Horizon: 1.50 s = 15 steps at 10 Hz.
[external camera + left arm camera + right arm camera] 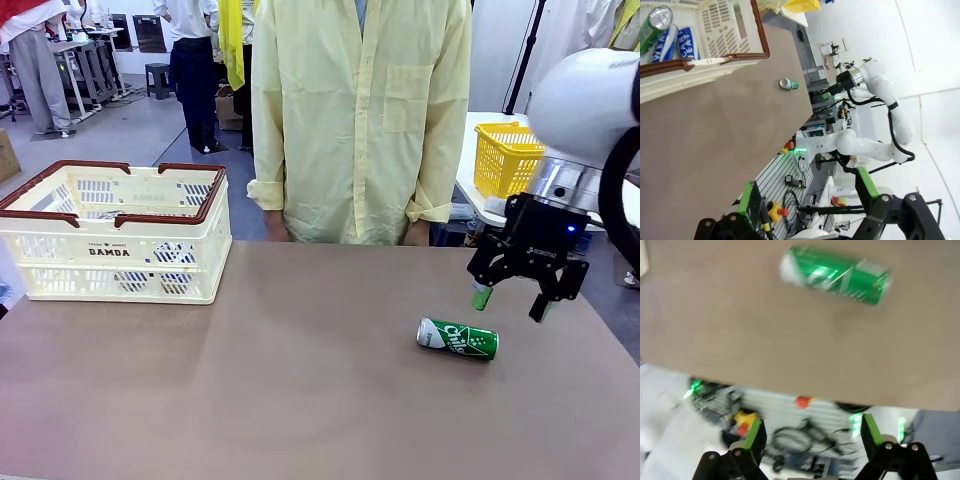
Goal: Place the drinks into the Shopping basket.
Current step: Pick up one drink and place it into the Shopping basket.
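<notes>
Right gripper (512, 303): jaws fully spread, nothing between the green pads; it hangs in the right of the front view, well above the table and to the right of the green can (457, 339). Left gripper (810, 200): jaws likewise wide apart and empty, at the bottom edge of the left wrist view.

Green can: lying on its side on the brown table (250, 400), lower right of the front view, apart from both grippers. Shopping basket (60, 270): upper left of the front view, well apart from the can; the left wrist view shows blue cans (687, 42) and another green one already lying inside it.

Judged step: approach to the last loose can; grasp not yet made.

Hazards:
- Rolling: the can rests on its curved side; a pad touching it off-centre would probably push it away; the right wrist view shows the table edge not far from the can, so it could roll off the table.
- Slip: the wall is smooth and round; pads closing off its middle may squeeze it out.
- Basket rim: a low carry toward the upper left could strike the dark red-brown rim; a tilted release could land on the cans inside.
</notes>
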Each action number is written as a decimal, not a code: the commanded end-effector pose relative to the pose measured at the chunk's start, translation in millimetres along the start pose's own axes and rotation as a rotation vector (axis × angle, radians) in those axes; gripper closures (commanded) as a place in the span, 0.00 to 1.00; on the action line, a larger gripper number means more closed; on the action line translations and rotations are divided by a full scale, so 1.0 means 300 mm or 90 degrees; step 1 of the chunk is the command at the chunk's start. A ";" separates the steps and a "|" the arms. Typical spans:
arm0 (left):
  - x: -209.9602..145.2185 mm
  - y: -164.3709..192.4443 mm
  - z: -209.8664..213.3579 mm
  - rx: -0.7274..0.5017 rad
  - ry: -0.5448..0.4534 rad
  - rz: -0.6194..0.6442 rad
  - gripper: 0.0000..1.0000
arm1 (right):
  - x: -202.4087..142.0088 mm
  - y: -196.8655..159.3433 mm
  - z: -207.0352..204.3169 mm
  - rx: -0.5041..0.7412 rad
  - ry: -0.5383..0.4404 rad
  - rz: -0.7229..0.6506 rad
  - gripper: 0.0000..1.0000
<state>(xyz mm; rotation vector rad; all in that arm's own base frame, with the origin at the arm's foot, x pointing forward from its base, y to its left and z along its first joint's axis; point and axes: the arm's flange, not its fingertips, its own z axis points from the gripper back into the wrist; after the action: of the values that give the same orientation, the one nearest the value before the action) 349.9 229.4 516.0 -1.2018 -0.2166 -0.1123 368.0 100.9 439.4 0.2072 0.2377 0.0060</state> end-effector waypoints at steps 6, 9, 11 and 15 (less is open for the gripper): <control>-0.006 -0.005 -0.003 -0.001 -0.002 0.009 0.00 | 0.079 0.010 0.023 -0.068 -0.192 0.045 0.00; -0.006 -0.005 -0.003 -0.001 -0.002 0.009 0.00 | 0.079 0.010 0.023 -0.068 -0.192 0.045 0.00; -0.006 -0.005 -0.003 -0.001 -0.002 0.009 0.00 | 0.107 0.005 -0.029 -0.089 -0.205 0.200 0.00; -0.006 -0.005 -0.003 -0.001 -0.002 0.009 0.00 | 0.124 0.059 -0.085 -0.156 -0.071 0.828 0.00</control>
<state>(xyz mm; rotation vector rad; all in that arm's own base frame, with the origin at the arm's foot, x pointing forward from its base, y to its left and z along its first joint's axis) 349.6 229.7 515.8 -1.2019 -0.2170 -0.1110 392.1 134.0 406.2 0.1082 -0.0635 0.8184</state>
